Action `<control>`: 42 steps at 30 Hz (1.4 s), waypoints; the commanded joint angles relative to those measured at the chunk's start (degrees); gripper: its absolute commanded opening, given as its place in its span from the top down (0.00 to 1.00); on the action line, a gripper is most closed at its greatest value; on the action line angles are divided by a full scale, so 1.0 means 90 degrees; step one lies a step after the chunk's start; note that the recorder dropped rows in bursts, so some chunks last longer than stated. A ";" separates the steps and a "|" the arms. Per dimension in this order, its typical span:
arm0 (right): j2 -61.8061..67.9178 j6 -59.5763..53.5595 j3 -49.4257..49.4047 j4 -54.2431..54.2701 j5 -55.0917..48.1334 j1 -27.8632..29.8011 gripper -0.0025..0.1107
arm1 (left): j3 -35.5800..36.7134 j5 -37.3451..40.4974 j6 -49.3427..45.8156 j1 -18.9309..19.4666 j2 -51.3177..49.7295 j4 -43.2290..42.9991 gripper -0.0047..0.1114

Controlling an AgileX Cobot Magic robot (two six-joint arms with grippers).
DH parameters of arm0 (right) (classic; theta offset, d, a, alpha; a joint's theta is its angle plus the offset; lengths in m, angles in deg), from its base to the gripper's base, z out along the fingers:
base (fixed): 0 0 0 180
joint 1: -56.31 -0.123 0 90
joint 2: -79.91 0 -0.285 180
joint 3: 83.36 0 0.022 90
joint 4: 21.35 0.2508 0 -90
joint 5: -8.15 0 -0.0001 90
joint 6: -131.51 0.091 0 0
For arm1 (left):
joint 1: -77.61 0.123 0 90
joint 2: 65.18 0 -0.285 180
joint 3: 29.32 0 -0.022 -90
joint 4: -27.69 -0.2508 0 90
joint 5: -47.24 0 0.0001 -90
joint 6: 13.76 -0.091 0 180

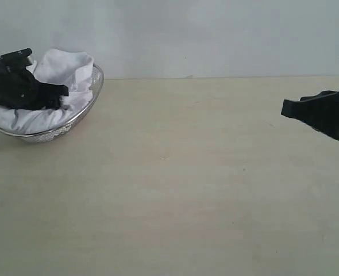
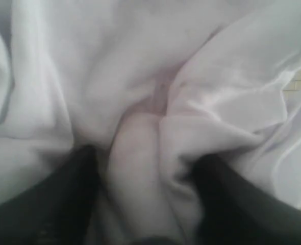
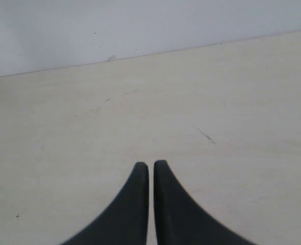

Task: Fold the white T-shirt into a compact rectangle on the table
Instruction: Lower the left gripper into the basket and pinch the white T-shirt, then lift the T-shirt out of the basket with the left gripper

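Left gripper (image 2: 146,161): white T-shirt (image 2: 115,61) ridge is straddled by parted jaws, readied for lifting from basket (image 1: 96,80) beneath. Right gripper (image 3: 151,166): closed, unneeded yet.

Most of the white T-shirt (image 1: 63,66) sits bunched inside the basket (image 1: 96,86), its folds covering each other and the basket's floor. Close over the basket our view blurs. The left gripper (image 2: 145,163) shows as soft dark fingers (image 2: 64,204) astride a fold, and it does not grip yet. Far across from the basket, the right gripper (image 1: 285,109) runs off the frame edge.
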 commanded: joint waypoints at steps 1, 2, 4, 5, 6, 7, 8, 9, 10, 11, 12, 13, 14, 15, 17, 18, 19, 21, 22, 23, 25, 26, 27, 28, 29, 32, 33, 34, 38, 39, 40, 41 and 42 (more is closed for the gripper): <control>-0.0006 -0.0077 0.0024 -0.0047 0.0054 -0.0002 0.98 | 0.0102 0.0383 0.0132 0.0004 -0.0318 -0.0037 0.86; -0.0006 -0.0077 0.0024 -0.0047 0.0054 -0.0002 0.98 | 0.0102 0.0370 0.0132 0.0004 -0.0318 -0.0037 0.92; -0.0006 -0.0077 0.0024 -0.0047 0.0054 -0.0002 0.98 | 0.0046 0.0426 0.0081 0.0004 -0.0306 -0.0037 0.92; -0.0006 -0.0077 0.0024 -0.0047 0.0054 -0.0002 0.98 | 0.0012 0.0482 0.0081 0.0004 -0.0293 -0.0037 0.92; -0.0006 -0.0077 0.0024 -0.0047 0.0054 -0.0002 0.98 | -0.0039 0.0574 0.0081 0.0004 -0.0264 -0.0037 0.92; -0.0006 -0.0077 0.0024 -0.0047 0.0054 -0.0002 0.98 | -0.0104 0.0615 0.0081 0.0004 -0.0209 -0.0037 0.92; -0.0006 -0.0077 0.0024 -0.0047 0.0054 -0.0002 0.98 | -0.0161 0.0674 0.0081 0.0004 -0.0131 -0.0037 0.92; -0.0006 -0.0077 0.0024 -0.0047 0.0054 -0.0002 0.98 | -0.0212 0.0693 0.0081 0.0004 -0.0023 -0.0037 0.92; -0.0006 -0.0077 0.0024 -0.0047 0.0054 -0.0002 0.98 | -0.0241 0.0693 0.0081 0.0004 0.0087 -0.0037 0.92; -0.0006 -0.0077 0.0024 -0.0047 0.0054 -0.0002 0.98 | -0.0288 0.0693 0.0081 0.0004 0.0270 -0.0037 0.92; -0.0006 -0.0077 0.0024 -0.0047 0.0054 -0.0002 0.98 | -0.0326 0.0693 0.0066 0.0004 0.0403 -0.0037 0.92; -0.0006 -0.0077 0.0024 -0.0047 0.0054 -0.0002 0.98 | -0.0361 0.0693 -0.0049 0.0004 0.0537 -0.0037 0.92; -0.0006 -0.0096 0.0024 -0.0047 0.0054 -0.0002 0.98 | -0.0411 0.0693 -0.0173 0.0004 0.0747 -0.0037 0.92; -0.0006 -0.0127 0.0024 -0.0047 0.0054 -0.0002 0.98 | -0.0437 0.0693 -0.0219 0.0004 0.0889 -0.0037 0.92; -0.0006 -0.0209 0.0024 -0.0047 0.0054 -0.0002 0.98 | -0.0491 0.0705 -0.0231 0.0004 0.1225 -0.0006 0.92; -0.0006 -0.0239 0.0024 -0.0047 0.0054 -0.0002 0.98 | -0.0518 0.0705 -0.0250 0.0004 0.1350 -0.0005 0.92; -0.0006 -0.0239 0.0024 -0.0047 0.0054 -0.0002 0.98 | -0.0534 0.0725 -0.0306 0.0004 0.1490 -0.0005 0.92; -0.0006 -0.0252 0.0024 -0.0047 0.0054 -0.0002 0.98 | -0.0604 0.0800 -0.0350 0.0004 0.1750 0.0124 0.92; -0.0006 -0.0264 0.0024 -0.0047 0.0054 -0.0002 0.98 | -0.0604 0.0800 -0.0380 0.0004 0.1852 0.0248 0.92; -0.0006 -0.0264 0.0024 -0.0047 0.0066 -0.0002 0.98 | -0.0604 0.0800 -0.0552 0.0004 0.2002 0.0508 0.92; -0.0006 -0.0306 0.0024 -0.0047 0.0082 -0.0002 0.98 | -0.0604 0.0876 -0.1087 -0.0013 0.2211 0.1119 0.92; -0.0006 -0.0359 0.0024 -0.0047 0.0093 -0.0002 0.98 | -0.0604 0.0945 -0.1448 -0.0013 0.2321 0.1554 0.92; -0.0006 -0.0386 0.0024 -0.0047 0.0105 -0.0002 0.98 | -0.0604 0.1014 -0.1736 -0.0016 0.2409 0.2044 0.92; -0.0006 -0.0399 0.0024 -0.0047 0.0105 -0.0002 0.98 | -0.0604 0.1135 -0.2097 -0.0016 0.2518 0.2566 0.92; -0.0006 -0.0399 0.0024 -0.0047 0.0105 -0.0002 0.98 | -0.0604 0.1299 -0.2529 -0.0016 0.2619 0.3121 0.92; -0.0006 -0.0396 0.0024 -0.0047 0.0118 -0.0002 0.98 | -0.0604 0.2351 -0.4347 -0.0027 0.3076 0.5312 0.92; -0.0006 -0.0396 0.0024 -0.0047 0.0118 -0.0002 0.98 | -0.0604 0.2534 -0.4654 -0.0027 0.3170 0.5644 0.92; -0.0006 -0.0396 0.0024 -0.0047 0.0118 -0.0002 0.98 | -0.0604 0.2631 -0.4853 -0.0027 0.3244 0.5914 0.92; -0.0006 -0.0396 0.0024 -0.0047 0.0048 -0.0002 0.98 | -0.0604 0.3115 -0.5043 -0.0027 0.3498 0.6331 0.92; -0.0006 -0.0396 0.0024 -0.0047 0.0048 -0.0002 0.98 | -0.0604 0.3349 -0.5016 -0.0027 0.3514 0.6432 0.92; -0.0006 -0.0396 0.0024 -0.0047 0.0048 -0.0002 0.98 | -0.0604 0.3639 -0.5016 -0.0027 0.3506 0.6601 0.92; -0.0006 -0.0396 0.0024 -0.0047 0.0091 -0.0002 0.98 | -0.0604 0.3940 -0.5016 -0.0056 0.3506 0.6764 0.92; -0.0006 -0.0396 0.0024 -0.0047 0.0123 -0.0002 0.98 | -0.0604 0.4459 -0.5113 -0.0103 0.3494 0.7216 0.92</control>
